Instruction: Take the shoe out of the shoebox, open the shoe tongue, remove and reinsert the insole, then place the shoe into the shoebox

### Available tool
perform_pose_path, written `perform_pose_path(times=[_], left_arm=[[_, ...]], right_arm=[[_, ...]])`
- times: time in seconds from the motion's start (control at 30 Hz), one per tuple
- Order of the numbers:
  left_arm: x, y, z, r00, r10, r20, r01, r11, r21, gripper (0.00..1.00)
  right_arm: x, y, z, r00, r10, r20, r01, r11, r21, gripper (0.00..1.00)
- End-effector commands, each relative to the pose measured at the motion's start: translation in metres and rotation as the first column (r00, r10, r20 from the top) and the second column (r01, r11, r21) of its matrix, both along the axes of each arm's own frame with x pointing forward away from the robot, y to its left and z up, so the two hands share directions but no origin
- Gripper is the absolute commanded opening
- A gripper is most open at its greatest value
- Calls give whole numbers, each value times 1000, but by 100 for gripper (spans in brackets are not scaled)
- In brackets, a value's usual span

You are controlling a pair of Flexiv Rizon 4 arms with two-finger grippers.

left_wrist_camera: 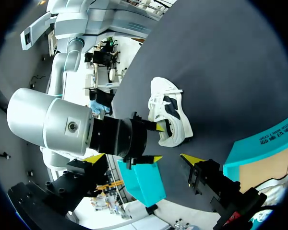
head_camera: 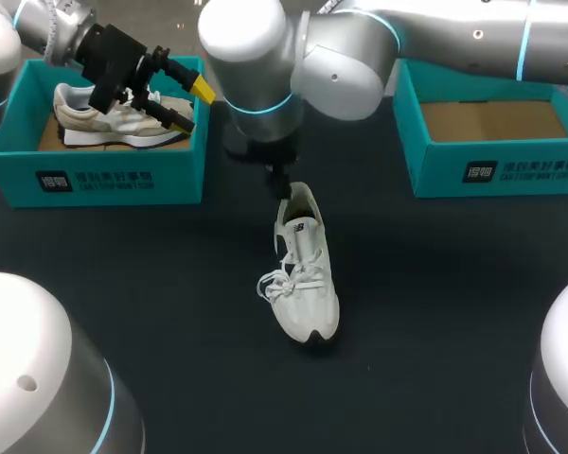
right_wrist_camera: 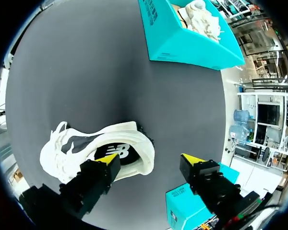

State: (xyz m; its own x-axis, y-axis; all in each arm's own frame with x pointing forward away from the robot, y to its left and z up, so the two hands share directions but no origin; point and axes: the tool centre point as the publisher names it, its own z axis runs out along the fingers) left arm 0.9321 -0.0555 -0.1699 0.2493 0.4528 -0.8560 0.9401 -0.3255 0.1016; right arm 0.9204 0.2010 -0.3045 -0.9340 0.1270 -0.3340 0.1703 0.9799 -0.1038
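Both left tool [left_wrist_camera: 142, 158] and right tool [right_wrist_camera: 150, 160] gape wide; shoe [head_camera: 303, 274] and shoebox [head_camera: 95, 180] carry print.

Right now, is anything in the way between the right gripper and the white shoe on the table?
Nothing visible does. The open right gripper hangs directly above the heel of the white shoe.

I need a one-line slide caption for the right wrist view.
Open right gripper over the heel of the white shoe on the dark table.
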Motion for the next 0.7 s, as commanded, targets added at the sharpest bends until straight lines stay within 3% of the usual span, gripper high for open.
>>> perform_pose_path(times=[0.03,0.43,0.7], left_arm=[[0,1,1,1000,-1,1,1,1000,3,100],[0,1,1,1000,-1,1,1,1000,3,100],[0,1,1,1000,-1,1,1,1000,3,100]], right_arm=[[6,1,-9,999,47,10,-47,999,-14,97],[19,-10,-26,975,219,-46,-221,974,-41,100],[27,-12,-48,975,212,-70,-214,976,-25,85]])
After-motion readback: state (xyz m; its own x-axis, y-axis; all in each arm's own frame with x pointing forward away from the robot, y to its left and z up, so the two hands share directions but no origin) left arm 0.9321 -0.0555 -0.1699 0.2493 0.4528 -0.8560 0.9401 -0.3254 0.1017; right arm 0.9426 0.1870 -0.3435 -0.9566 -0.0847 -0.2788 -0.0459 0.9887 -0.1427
